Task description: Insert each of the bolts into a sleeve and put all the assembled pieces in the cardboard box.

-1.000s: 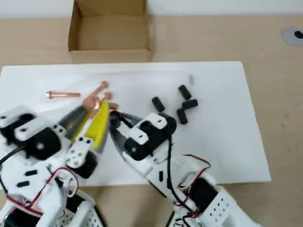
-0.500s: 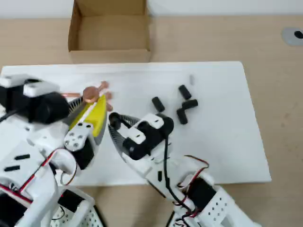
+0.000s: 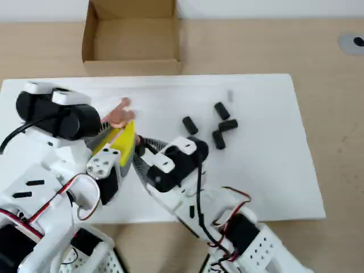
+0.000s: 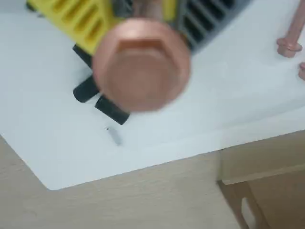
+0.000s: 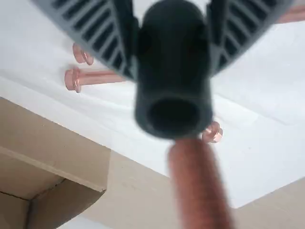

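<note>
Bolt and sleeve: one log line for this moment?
left gripper: shut on bolt | right gripper: shut on sleeve | bolt not yet in sleeve

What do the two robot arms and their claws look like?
Both are white shells with black motors and loose red and black wires. The left claw has one yellow and one grey ribbed finger; the right claw has grey ribbed fingers.
</note>
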Action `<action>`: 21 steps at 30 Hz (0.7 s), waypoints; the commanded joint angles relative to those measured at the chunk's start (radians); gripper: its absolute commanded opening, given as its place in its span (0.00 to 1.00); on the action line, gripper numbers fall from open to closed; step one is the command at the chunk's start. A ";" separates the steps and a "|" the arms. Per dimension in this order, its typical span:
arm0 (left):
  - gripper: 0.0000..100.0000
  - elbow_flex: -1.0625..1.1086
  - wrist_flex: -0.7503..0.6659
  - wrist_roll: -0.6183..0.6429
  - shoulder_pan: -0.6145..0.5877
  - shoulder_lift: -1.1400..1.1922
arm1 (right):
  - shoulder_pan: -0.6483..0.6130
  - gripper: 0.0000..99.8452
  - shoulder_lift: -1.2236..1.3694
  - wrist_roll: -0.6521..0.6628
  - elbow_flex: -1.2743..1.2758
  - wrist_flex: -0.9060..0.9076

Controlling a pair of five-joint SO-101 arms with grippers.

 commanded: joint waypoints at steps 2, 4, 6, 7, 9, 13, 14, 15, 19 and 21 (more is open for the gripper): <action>0.01 -0.052 0.000 -0.002 0.012 0.004 | -0.007 0.01 -0.021 -0.003 -0.002 -0.023; 0.01 -0.051 0.000 -0.002 0.012 0.004 | -0.007 0.01 -0.021 -0.003 -0.002 -0.023; 0.01 -0.051 0.002 -0.003 0.012 0.004 | -0.007 0.01 -0.021 -0.003 -0.002 -0.023; 0.01 -0.049 0.005 -0.002 0.012 0.004 | -0.007 0.01 -0.021 -0.003 -0.002 -0.023; 0.01 -0.034 -0.002 -0.002 0.012 0.004 | -0.007 0.01 -0.021 -0.003 -0.001 -0.023; 0.01 -0.023 0.003 -0.005 0.012 0.004 | -0.007 0.01 -0.021 -0.003 -0.001 -0.023; 0.01 -0.021 0.003 -0.005 0.012 0.004 | -0.007 0.01 -0.021 -0.003 -0.001 -0.023; 0.01 -0.021 0.003 -0.005 0.012 0.004 | -0.007 0.01 -0.021 -0.003 -0.001 -0.023; 0.01 0.021 0.003 -0.005 0.012 0.004 | -0.007 0.01 -0.021 -0.003 -0.002 -0.023; 0.01 0.044 0.003 -0.005 0.012 0.004 | -0.007 0.01 -0.021 -0.003 -0.002 -0.023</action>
